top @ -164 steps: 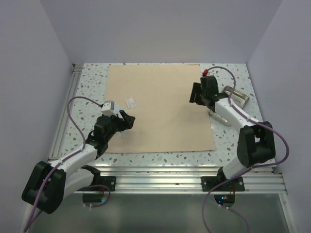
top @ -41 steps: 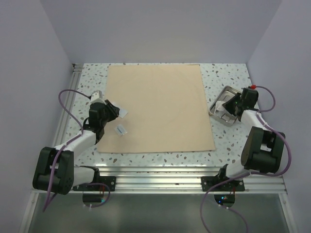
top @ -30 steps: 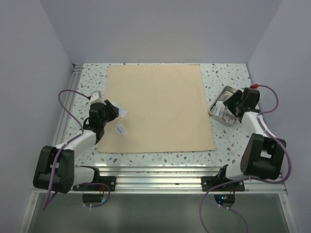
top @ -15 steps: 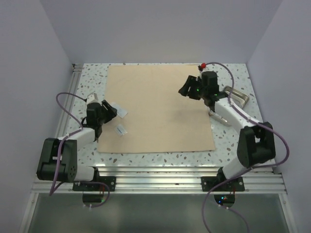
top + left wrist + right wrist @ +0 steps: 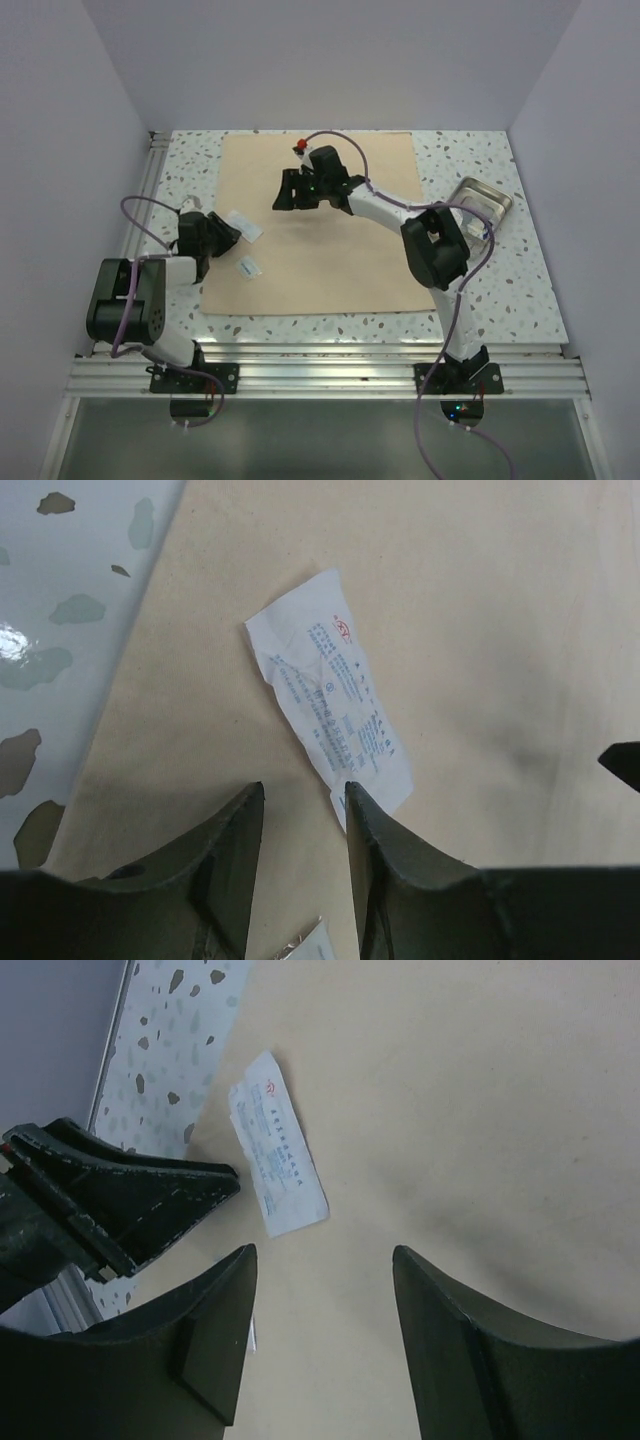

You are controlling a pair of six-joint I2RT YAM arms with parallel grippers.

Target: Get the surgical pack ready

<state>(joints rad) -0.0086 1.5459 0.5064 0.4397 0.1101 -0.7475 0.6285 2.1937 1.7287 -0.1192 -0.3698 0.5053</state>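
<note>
The beige wrap sheet (image 5: 330, 220) lies flat in the middle of the table. One white sachet (image 5: 246, 225) lies near its left edge and shows in the left wrist view (image 5: 330, 702) and the right wrist view (image 5: 278, 1160). A second sachet (image 5: 249, 267) lies nearer. My left gripper (image 5: 232, 232) is low just left of the first sachet, jaws narrowly apart and empty (image 5: 303, 792). My right gripper (image 5: 283, 195) reaches across the sheet, open and empty (image 5: 322, 1252), above and right of that sachet. The steel tray (image 5: 484, 198) sits at the right; I cannot make out its contents.
The speckled table top (image 5: 180, 170) shows around the sheet. An aluminium rail (image 5: 135, 230) runs along the left edge. Grey walls enclose the back and sides. My right arm's forearm (image 5: 385, 210) spans the sheet's upper middle.
My right arm has swung from the tray leftward across the sheet to near the first sachet. My left gripper has drawn back slightly to the left. Both sachets stay put.
</note>
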